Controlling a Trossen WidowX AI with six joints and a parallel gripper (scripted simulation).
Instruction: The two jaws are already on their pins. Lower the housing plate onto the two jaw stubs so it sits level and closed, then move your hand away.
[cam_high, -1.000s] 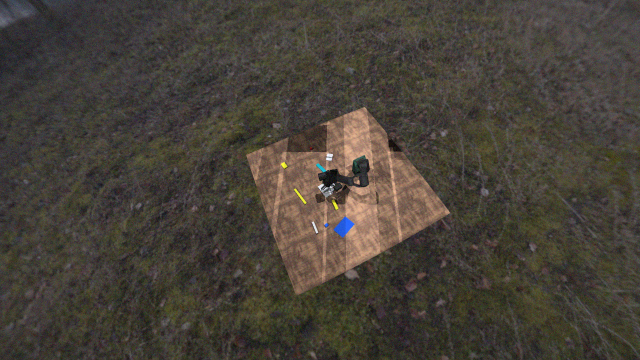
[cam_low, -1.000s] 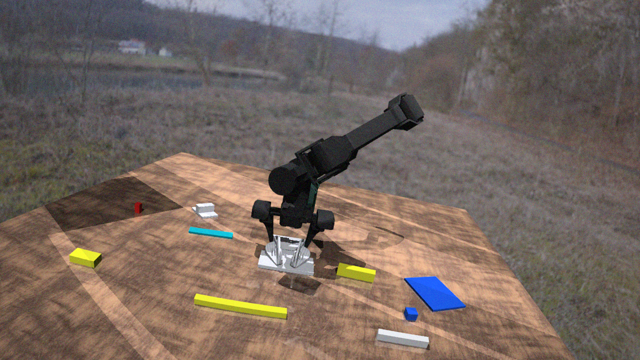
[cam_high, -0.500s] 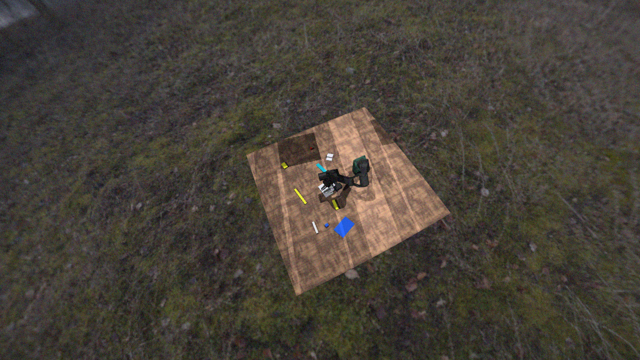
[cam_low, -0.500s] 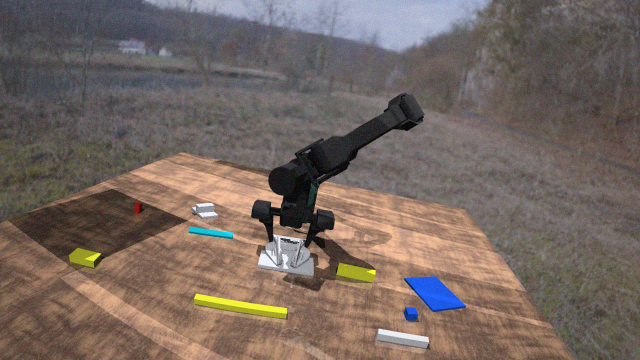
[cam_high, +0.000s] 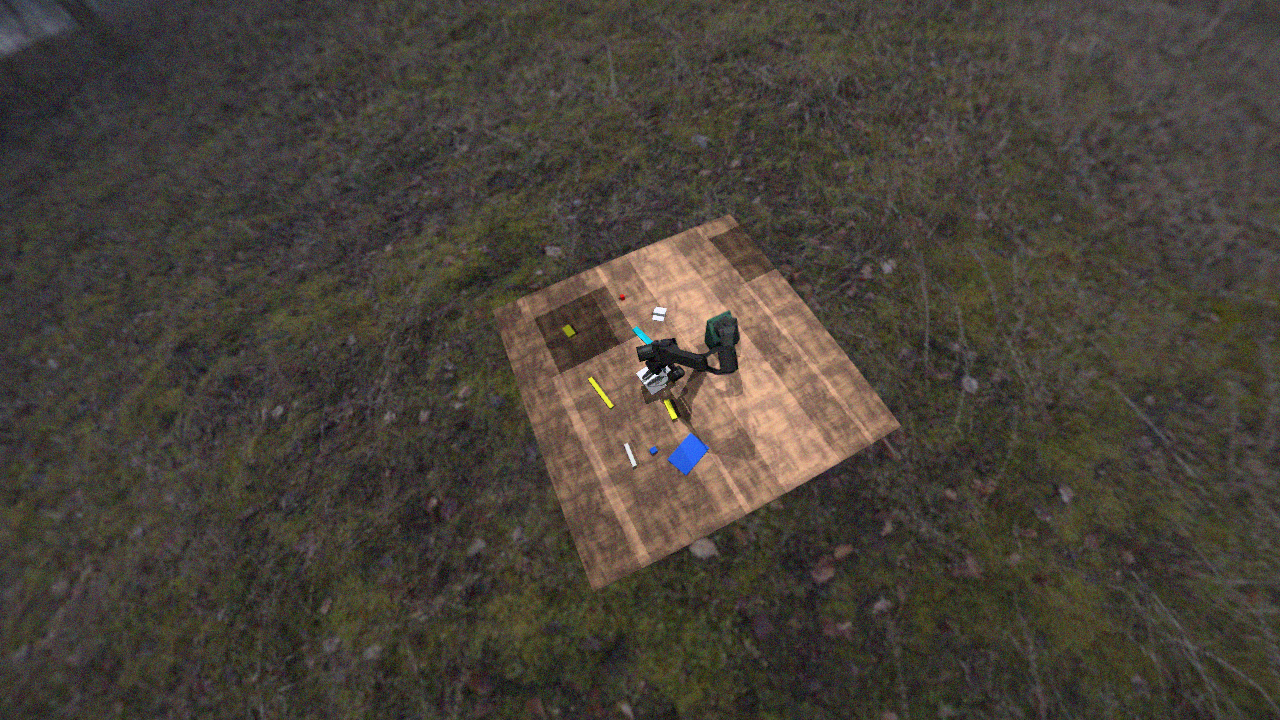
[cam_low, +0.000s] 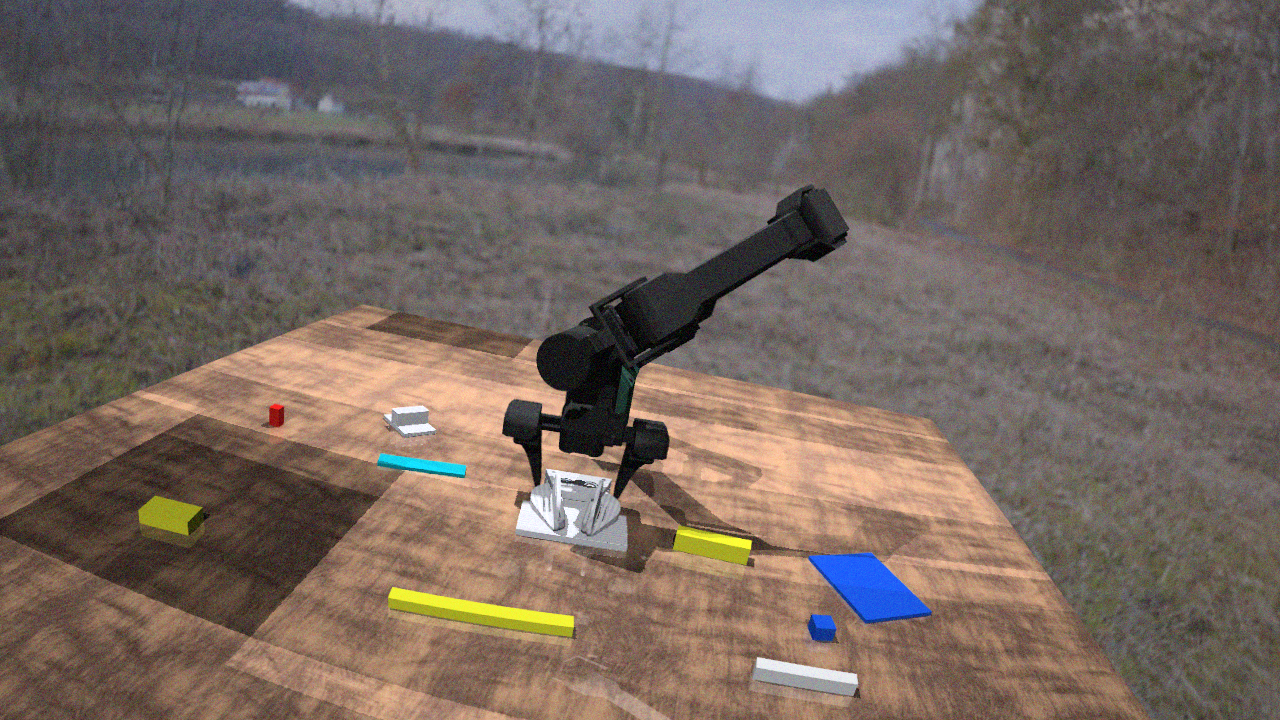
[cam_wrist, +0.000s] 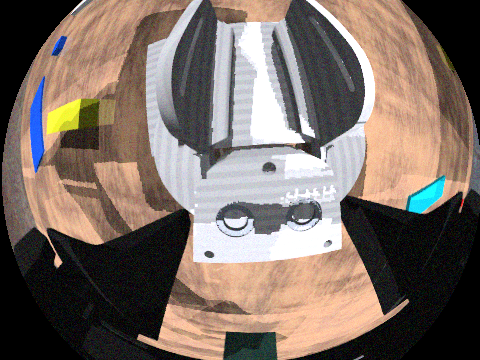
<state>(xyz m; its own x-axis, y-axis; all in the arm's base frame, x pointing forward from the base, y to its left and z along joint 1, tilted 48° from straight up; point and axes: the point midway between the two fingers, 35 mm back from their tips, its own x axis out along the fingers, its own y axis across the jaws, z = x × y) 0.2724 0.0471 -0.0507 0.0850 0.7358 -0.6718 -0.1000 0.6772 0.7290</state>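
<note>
The pale housing plate (cam_wrist: 267, 187) lies across the near ends of the two jaws in the wrist view. Ring-shaped stub ends show in its two round holes. It looks about level, but the jaws partly hide it in the exterior view. The left jaw (cam_wrist: 192, 75) (cam_low: 553, 505) and right jaw (cam_wrist: 327, 75) (cam_low: 597, 510) stand apart on the white base (cam_low: 572, 537). My gripper (cam_wrist: 267, 211) (cam_low: 578, 488) is open, with one black finger beside each side edge of the plate. Whether the fingertips touch it is unclear. The plate's underside is hidden.
A short yellow block (cam_low: 711, 546) and blue sheet (cam_low: 868, 586) lie to the right in the exterior view. A cyan bar (cam_low: 422, 465), white stepped piece (cam_low: 409, 420) and red block (cam_low: 276, 415) lie to the left. A long yellow bar (cam_low: 478, 612) lies in front.
</note>
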